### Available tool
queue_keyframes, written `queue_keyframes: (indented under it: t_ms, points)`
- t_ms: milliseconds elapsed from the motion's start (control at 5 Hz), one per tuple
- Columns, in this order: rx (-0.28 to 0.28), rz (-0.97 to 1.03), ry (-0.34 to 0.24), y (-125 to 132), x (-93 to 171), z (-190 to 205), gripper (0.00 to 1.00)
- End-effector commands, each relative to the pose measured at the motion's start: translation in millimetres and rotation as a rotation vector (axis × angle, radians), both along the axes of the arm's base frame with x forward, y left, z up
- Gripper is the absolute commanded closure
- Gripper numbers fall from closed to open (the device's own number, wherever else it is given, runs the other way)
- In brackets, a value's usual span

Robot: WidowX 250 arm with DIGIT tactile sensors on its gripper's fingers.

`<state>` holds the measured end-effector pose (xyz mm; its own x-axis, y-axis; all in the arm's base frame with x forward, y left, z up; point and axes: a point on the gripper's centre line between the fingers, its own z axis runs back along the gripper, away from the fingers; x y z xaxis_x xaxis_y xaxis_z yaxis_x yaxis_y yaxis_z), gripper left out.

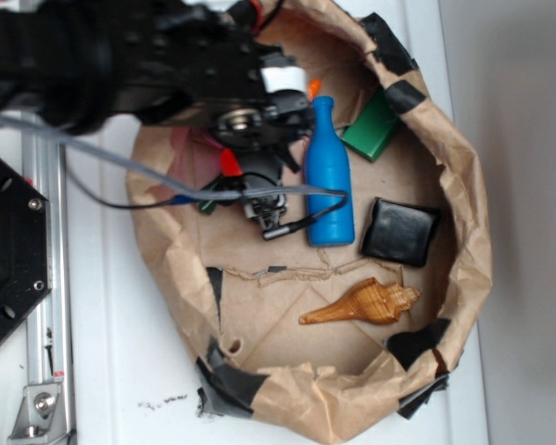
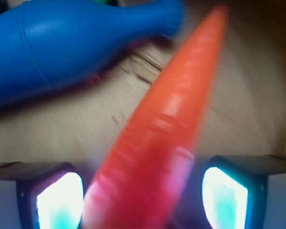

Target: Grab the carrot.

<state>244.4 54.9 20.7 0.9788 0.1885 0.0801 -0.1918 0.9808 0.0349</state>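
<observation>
The carrot (image 2: 167, 124) is glossy orange and tapered. In the wrist view it runs from between my fingers up to a tip by the blue bottle's neck. My gripper (image 2: 142, 191) straddles its thick end, with the finger pads (image 2: 59, 200) on either side and a narrow gap at each side, so the jaws look open. In the exterior view my gripper (image 1: 259, 130) sits over the carrot's middle. Only the orange tip (image 1: 313, 88) and a thick orange part (image 1: 228, 162) show. A dark green bit at the lower left may be its stem.
A blue bottle (image 1: 329, 176) lies right beside the carrot, inside a crumpled brown paper ring (image 1: 463, 241). Also inside are a green block (image 1: 371, 128), a black square box (image 1: 400, 232) and a brown-orange seashell (image 1: 366, 304). A cable (image 1: 213, 190) crosses under the arm.
</observation>
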Motion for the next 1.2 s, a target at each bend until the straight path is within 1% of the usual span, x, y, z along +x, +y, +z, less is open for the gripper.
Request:
queue_keyframes:
  t_ms: [0,200,400,600,800,1000]
  points:
    - [0.037,0.066,0.009,-10,21,-1,1.00]
    - [0.046,-0.030,0.013,-25,22,44,1.00]
    - [0.031,-0.170,-0.053,-43,26,94,1.00]
    - [0.043,-0.243,-0.101,-55,26,145,1.00]
    - [0.059,-0.326,-0.121,-66,27,167,1.00]
    - [0.065,-0.315,-0.114,-67,25,161,1.00]
